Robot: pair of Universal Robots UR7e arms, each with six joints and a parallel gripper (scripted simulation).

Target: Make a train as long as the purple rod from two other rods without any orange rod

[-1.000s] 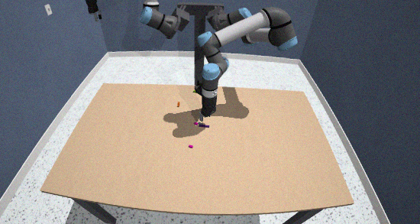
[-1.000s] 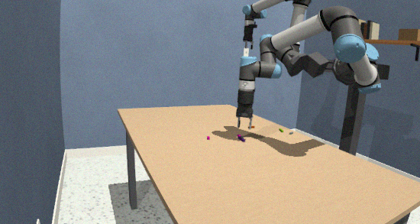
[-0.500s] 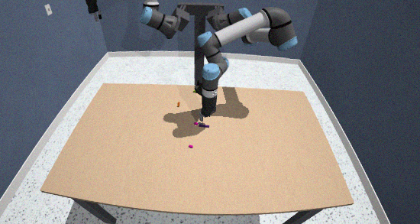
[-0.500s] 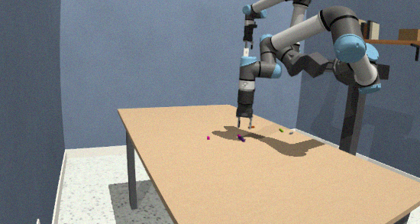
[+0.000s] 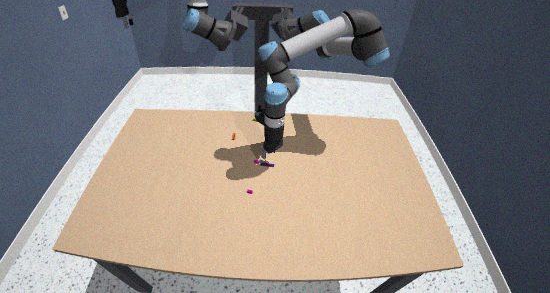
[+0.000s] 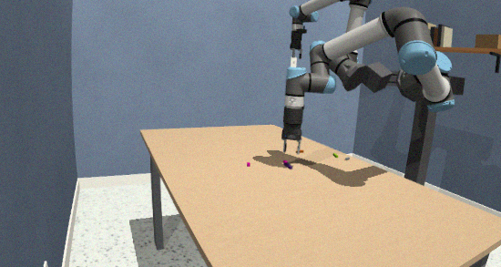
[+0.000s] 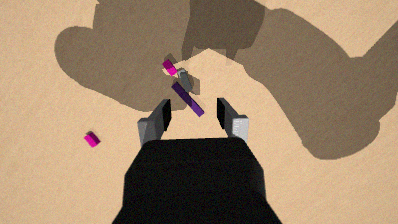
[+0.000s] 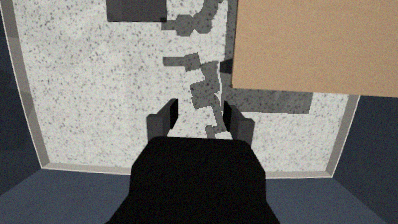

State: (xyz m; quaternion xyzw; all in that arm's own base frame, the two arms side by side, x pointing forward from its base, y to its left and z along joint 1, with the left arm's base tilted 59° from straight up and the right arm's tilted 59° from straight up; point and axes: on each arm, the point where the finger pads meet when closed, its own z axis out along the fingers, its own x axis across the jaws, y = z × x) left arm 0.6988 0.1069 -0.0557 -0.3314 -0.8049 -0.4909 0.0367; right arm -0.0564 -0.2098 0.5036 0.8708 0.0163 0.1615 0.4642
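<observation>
purple rod (image 5: 267, 164) (image 6: 288, 165) (image 7: 188, 99) lay on the counter (image 5: 350, 208) (image 6: 319, 203) (image 8: 320, 45), just below the centre of the top frame. left jaws (image 5: 266, 156) (image 6: 291, 153) hung above, released. in the left wrist frame, a grey rod (image 7: 185, 80) lay beside its upper end, with one magenta rod (image 5: 256, 161) (image 6: 285, 162) (image 7: 169, 67) to the upper left; the other magenta rod (image 5: 250, 191) (image 6: 248, 164) (image 7: 92, 139) was well apart, lower left. right jaws, at upper left in the top frame, were released.
</observation>
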